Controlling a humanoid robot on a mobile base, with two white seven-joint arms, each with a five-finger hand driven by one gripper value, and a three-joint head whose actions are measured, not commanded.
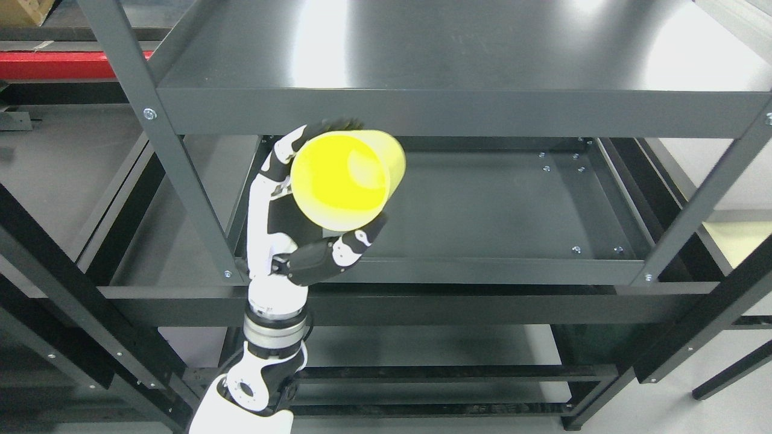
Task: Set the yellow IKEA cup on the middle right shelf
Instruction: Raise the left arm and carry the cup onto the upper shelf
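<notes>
Upright from the lower left, the left hand (301,205) grips the yellow cup (345,179) between curled fingers (313,135) above and thumb below, tilted mouth toward the camera at the middle shelf's (482,265) front-left corner, no lettering legible.

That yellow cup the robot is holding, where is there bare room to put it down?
The middle shelf lies bare from its front lip to the back rail, right of the left hand. Tightest spot: the yellow cup sits tilted just under the top shelf edge, near the left post.
</notes>
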